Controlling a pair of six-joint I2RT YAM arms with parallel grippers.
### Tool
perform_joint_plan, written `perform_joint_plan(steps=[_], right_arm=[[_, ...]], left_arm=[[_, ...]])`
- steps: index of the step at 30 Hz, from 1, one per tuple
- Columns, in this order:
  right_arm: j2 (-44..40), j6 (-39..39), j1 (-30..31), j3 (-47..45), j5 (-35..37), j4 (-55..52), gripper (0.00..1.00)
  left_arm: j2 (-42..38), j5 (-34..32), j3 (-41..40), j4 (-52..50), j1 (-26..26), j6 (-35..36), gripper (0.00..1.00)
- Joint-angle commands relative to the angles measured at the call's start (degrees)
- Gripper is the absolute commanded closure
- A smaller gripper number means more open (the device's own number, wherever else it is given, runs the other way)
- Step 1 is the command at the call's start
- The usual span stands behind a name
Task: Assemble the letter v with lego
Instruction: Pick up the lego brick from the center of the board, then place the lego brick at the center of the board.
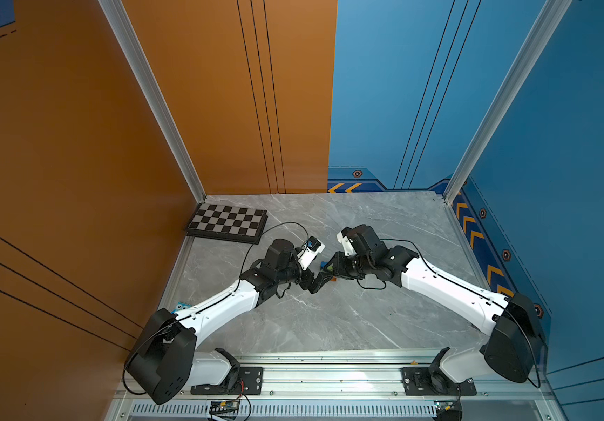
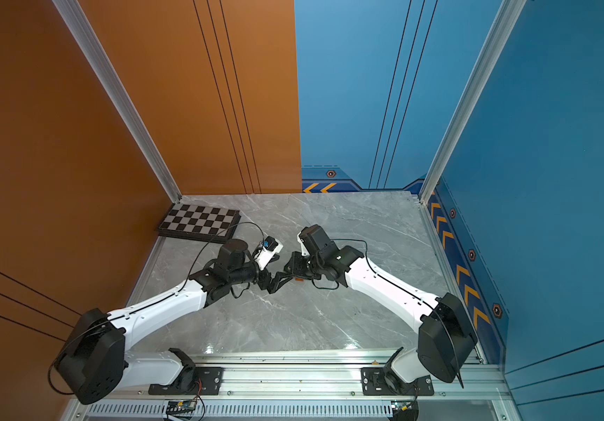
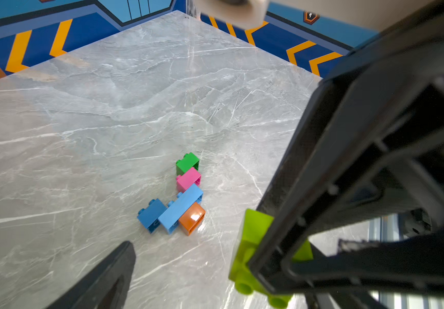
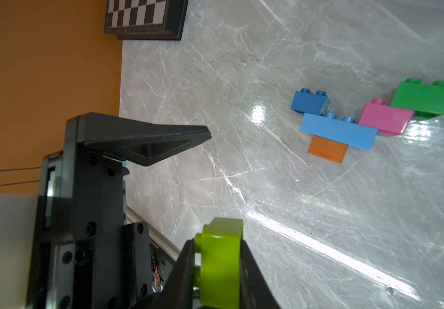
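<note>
Right hand [image 4: 219,247] clamps lime brick [image 4: 220,270], studs toward one finger; left hand [image 1: 319,283] gapes wide.

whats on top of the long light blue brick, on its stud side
On the light blue brick sit a dark blue brick at one end and a pink brick at the other, two studs bare between. The studs beneath them are covered.

I see both arms reaching in from the near edge of the surface, the left arm [image 1: 220,306] and right arm [image 1: 449,288] angled toward each other, wrists almost meeting over its middle. The left jaws stand spread wide. The right jaws pinch a lime green brick [image 4: 220,264], held off the surface, close by the left jaws.
</note>
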Motion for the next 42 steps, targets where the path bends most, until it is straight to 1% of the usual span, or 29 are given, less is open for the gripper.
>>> perform_joint_plan(steps=[1, 3, 6, 8, 9, 10, 11, 14, 16, 18, 20, 25, 30, 32, 34, 36, 38, 42], right_arm=[[1.61, 4.11, 0.19, 3.35, 11.36, -5.40, 0.87], [4.08, 5.93, -0.19, 5.31, 16.70, -6.82, 0.85], [9.37, 9.12, -0.82, 8.76, 24.80, -7.05, 0.85], [13.76, 11.74, -1.14, 11.57, 29.52, -6.98, 0.86], [15.67, 12.78, -1.19, 12.94, 31.53, -6.98, 0.86], [17.90, 14.25, -1.26, 14.31, 33.36, -6.98, 0.86], [20.11, 15.80, -1.34, 15.74, 34.86, -6.94, 0.86], [26.15, 19.50, -1.35, 19.68, 37.88, -6.98, 0.85], [29.69, 21.37, -1.60, 22.21, 37.95, -6.98, 0.85], [32.71, 22.99, -1.49, 24.48, 38.75, -7.07, 0.85], [36.15, 24.82, -1.62, 26.45, 38.48, -7.31, 0.85], [40.64, 26.16, -1.70, 30.60, 38.47, -8.75, 0.82], [43.59, 26.99, -1.87, 31.79, 36.62, -9.05, 0.77], [44.03, 27.05, -1.89, 31.80, 35.86, -9.18, 0.72], [44.02, 27.05, -1.99, 31.80, 35.57, -9.34, 0.60], [43.86, 26.73, -2.13, 31.84, 35.10, -9.35, 0.54], [43.65, 26.05, -2.44, 32.06, 33.94, -9.35, 0.43], [42.03, 22.74, -2.83, 32.94, 31.81, -9.43, 0.24]], left_arm=[[-6.25, -7.41, -1.27, 1.14, 1.64, -5.78, 0.02], [-9.95, -13.11, -3.18, 1.07, 2.03, -8.90, 0.02], [-16.18, -24.98, -6.42, 0.00, 2.10, -15.16, 0.02], [-19.19, -34.90, -6.49, -5.56, 2.23, -21.86, 0.02], [-19.78, -38.08, -5.95, -8.24, 2.27, -24.02, 0.02], [-19.96, -39.98, -4.91, -11.54, 2.36, -24.59, 0.02], [-19.61, -40.11, -3.82, -14.27, 2.37, -24.36, 0.02], [-17.20, -38.81, -2.25, -16.92, 1.33, -24.14, 0.02], [-15.84, -37.39, -1.63, -17.52, 1.07, -24.26, 0.02], [-15.11, -37.67, -1.52, -17.53, 0.96, -24.64, 0.02], [-14.54, -37.98, -1.52, -19.70, 0.88, -24.70, 0.02], [-13.58, -39.11, -1.62, -20.59, 0.64, -24.70, 0.02], [-11.66, -39.10, -0.59, -22.28, 0.34, -24.62, 0.02], [-11.07, -39.20, -0.12, -22.84, 0.26, -24.52, 0.02], [-10.75, -39.15, 0.15, -23.22, 0.22, -24.52, 0.02], [-10.38, -39.05, 0.43, -23.34, 0.19, -24.61, 0.02], [-10.01, -38.36, 0.76, -23.70, 0.12, -24.52, 0.02], [-9.81, -38.11, 1.60, -25.05, 0.17, -24.99, 0.02]])
